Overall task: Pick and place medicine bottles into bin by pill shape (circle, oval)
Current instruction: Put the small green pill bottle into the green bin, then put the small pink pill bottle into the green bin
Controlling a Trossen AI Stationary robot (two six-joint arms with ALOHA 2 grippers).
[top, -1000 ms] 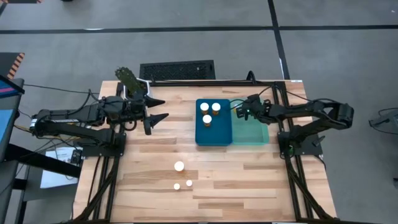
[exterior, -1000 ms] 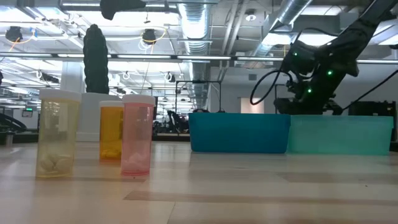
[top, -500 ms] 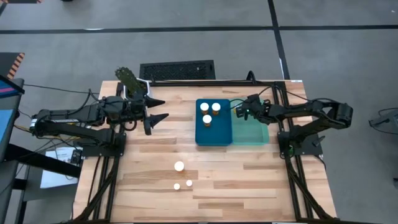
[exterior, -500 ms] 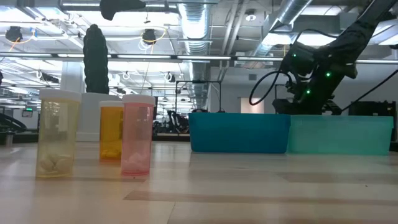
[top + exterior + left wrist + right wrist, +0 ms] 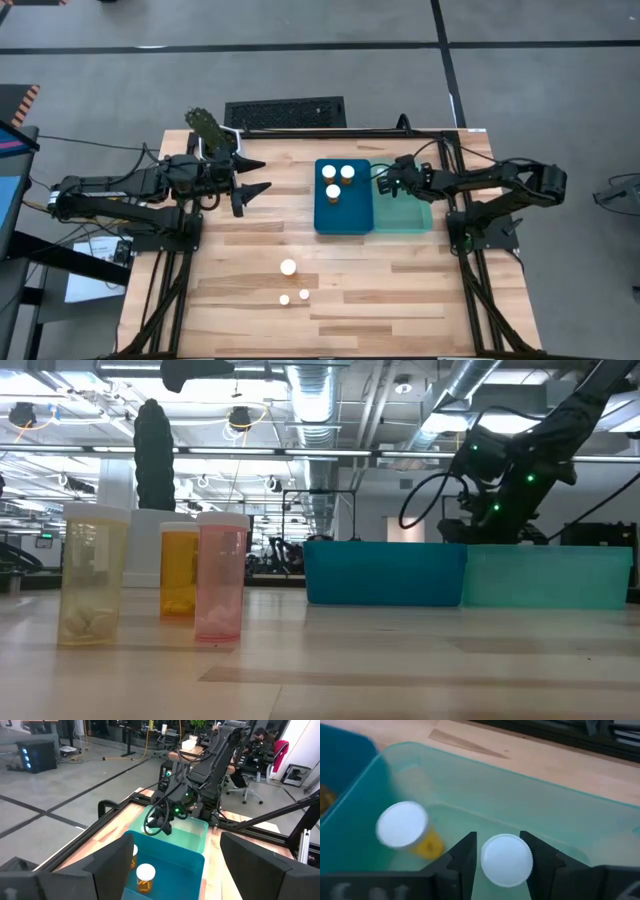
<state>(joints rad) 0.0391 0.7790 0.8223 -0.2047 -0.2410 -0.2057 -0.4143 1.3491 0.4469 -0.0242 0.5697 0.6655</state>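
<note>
Wooden counter (image 5: 400,270) carries both bins; the right claw (image 5: 501,851), over the green bin (image 5: 560,805), grips a bottle (image 5: 506,860) — release is needed next. Left claw (image 5: 254,176) waits, spread wide.

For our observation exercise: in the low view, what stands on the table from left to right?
Pale yellow bottle → orange bottle → pink bottle → blue bin → teal bin.

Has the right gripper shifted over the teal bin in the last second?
Yes, slightly. In the high view the right gripper has crept along the teal bin toward the blue bin, staying at the bin's far-left corner, a white-capped bottle between its fingers.
</note>
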